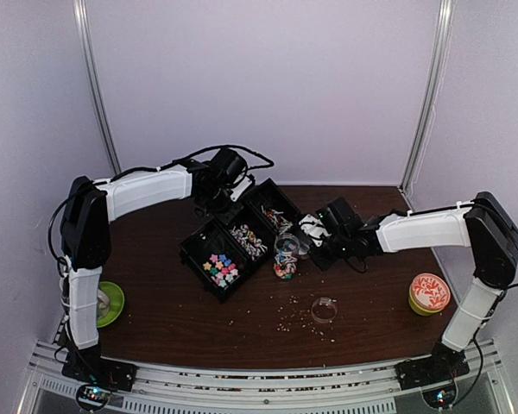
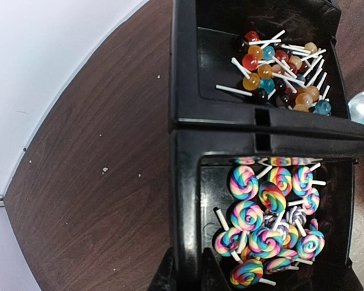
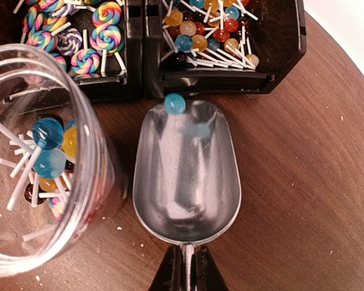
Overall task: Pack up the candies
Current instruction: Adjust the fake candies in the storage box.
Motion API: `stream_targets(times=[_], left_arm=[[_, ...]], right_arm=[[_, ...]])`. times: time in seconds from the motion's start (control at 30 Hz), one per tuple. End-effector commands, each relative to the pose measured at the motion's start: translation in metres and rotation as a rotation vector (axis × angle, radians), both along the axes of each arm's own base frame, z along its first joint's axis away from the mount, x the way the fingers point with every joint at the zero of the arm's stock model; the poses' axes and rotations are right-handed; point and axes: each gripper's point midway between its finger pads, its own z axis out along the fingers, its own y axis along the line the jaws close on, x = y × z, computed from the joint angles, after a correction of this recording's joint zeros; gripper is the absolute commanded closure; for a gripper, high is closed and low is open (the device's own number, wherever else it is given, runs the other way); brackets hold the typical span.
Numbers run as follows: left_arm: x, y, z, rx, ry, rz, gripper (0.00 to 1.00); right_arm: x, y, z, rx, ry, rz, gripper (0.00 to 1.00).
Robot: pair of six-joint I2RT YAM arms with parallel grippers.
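My right gripper is closed tight on the handle of one metal scoop. My left gripper is also nearly closed, its two fingers pinching one wall of the black tray.

The brown table carries everything. The tray lies near its centre and has three compartments in a row. One clear jar stands upright at 9 o'clock from the scoop, just beside it. The tray is at 9 o'clock from the scoop, whose front lip almost touches the tray wall. One green dish sits at 8 o'clock on the table, and one orange-topped dish at 4 o'clock. One clear lid lies at 5 o'clock from the jar.

The candies are of three kinds. The ball lollipops fill the far compartment, the swirl lollipops, more than ten, the middle one, and the star pieces the near one. Several lollipops are already in the jar. One blue ball lollipop rests at the 10 o'clock tip of the scoop. Pale crumbs are scattered near the lid.
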Motion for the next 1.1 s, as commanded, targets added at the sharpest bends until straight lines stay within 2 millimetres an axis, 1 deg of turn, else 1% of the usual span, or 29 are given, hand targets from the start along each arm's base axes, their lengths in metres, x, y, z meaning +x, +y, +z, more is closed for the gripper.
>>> stream_targets(times=[0.0,0.23,0.43,0.63,0.8,0.93,1.07], left_arm=[[-0.008,0.004,0.003,0.034,0.021,-0.011,1.00],[-0.001,0.007,0.004,0.014,0.026,0.011,1.00],[-0.002,0.005,0.004,0.000,0.034,0.003,1.00],[-0.002,0.003,0.002,-0.045,0.066,0.006,1.00],[0.002,0.006,0.004,-0.118,0.098,0.029,1.00],[0.007,0.015,0.009,-0.180,0.111,0.063,1.00],[0.011,0.027,0.013,-0.216,0.114,0.089,1.00]], right_arm=[[0.018,0.009,0.053,0.121,-0.158,-0.041,1.00],[0.020,0.013,0.064,0.155,-0.185,-0.041,1.00],[0.024,0.016,0.063,0.153,-0.179,-0.040,1.00],[0.026,0.015,0.067,0.139,-0.185,-0.047,1.00],[0.032,0.004,0.084,0.116,-0.226,-0.099,1.00],[0.037,-0.006,0.102,0.109,-0.248,-0.133,1.00],[0.038,-0.011,0.118,0.126,-0.268,-0.142,1.00]])
